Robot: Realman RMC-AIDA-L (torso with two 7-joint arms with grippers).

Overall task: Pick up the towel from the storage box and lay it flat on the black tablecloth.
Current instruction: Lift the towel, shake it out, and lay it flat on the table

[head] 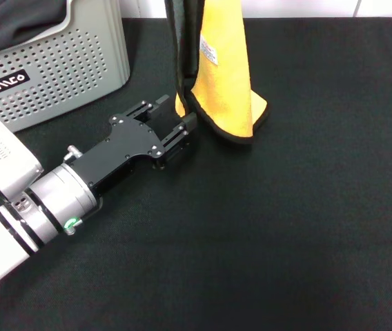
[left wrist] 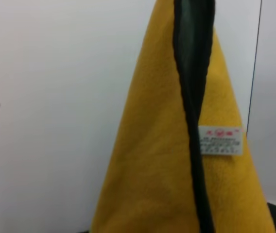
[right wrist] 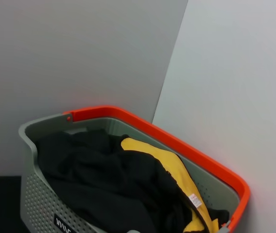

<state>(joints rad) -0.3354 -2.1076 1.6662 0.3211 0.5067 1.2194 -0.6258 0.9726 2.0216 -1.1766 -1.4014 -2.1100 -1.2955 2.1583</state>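
Note:
The towel (head: 227, 83) hangs upright from above the head view's top edge, yellow face outward, black edging and white tag (head: 208, 52) showing. Its lower edge hangs above the black tablecloth (head: 286, 227). My left gripper (head: 175, 116) lies low over the cloth, open, with the towel's lower left corner between its fingers. The left wrist view is filled by the hanging towel (left wrist: 152, 170) and its tag (left wrist: 219, 141). The grey storage box (head: 58, 69) stands at the far left. My right gripper is out of view; what holds the towel's top is hidden.
In the right wrist view the storage box (right wrist: 36, 194) has an orange rim (right wrist: 177, 145) and holds crumpled black fabric (right wrist: 104, 184) and another yellow cloth (right wrist: 172, 170). White wall panels stand behind it.

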